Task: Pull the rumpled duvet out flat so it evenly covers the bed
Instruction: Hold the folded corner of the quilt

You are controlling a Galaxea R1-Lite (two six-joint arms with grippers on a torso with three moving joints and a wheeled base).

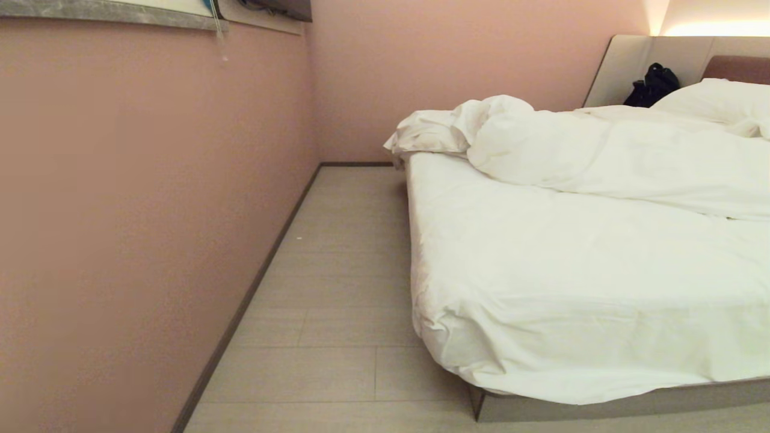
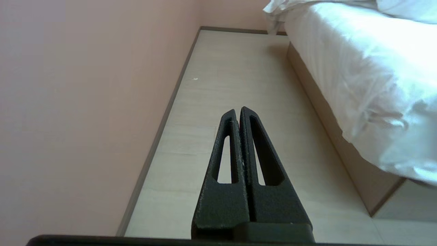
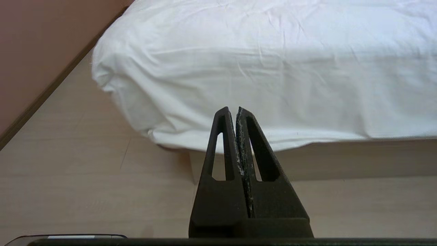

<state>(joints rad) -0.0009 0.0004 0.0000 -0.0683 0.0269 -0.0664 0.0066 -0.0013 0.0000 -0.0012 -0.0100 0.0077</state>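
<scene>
1. Two grippers are out of the head view and neither holds anything: the left gripper (image 2: 238, 110) has its fingers pressed together over the bare floor (image 1: 337, 288) of the aisle between the wall (image 1: 150, 198) and the bed (image 1: 601, 404), and the right gripper (image 3: 232, 109) is likewise clenched, pointing at the bed's near corner.
2. The duvet (image 1: 601, 162) lies bunched along the bed's far side, well apart from both grippers, leaving the sheet (image 1: 571, 288) bare over the near half.
3. Reach is the first risk: from the foot corner the arms probably cannot get to the heap, so the base has to drive up the narrow aisle, where it could scrape the wall or bump the platform.
4. Clenched fingers would only push the fabric; if they do not part before contact, the quilt gets shoved further away.
5. A grip taken too low may catch the sheet beneath and drag it off the mattress.
6. Pulling one corner alone likely leaves the cover skewed, with the far side short.
7. The pillow (image 1: 716, 99) lies against the heap and may be dragged along; the black bag (image 1: 652, 84) by the headboard could be knocked.
</scene>
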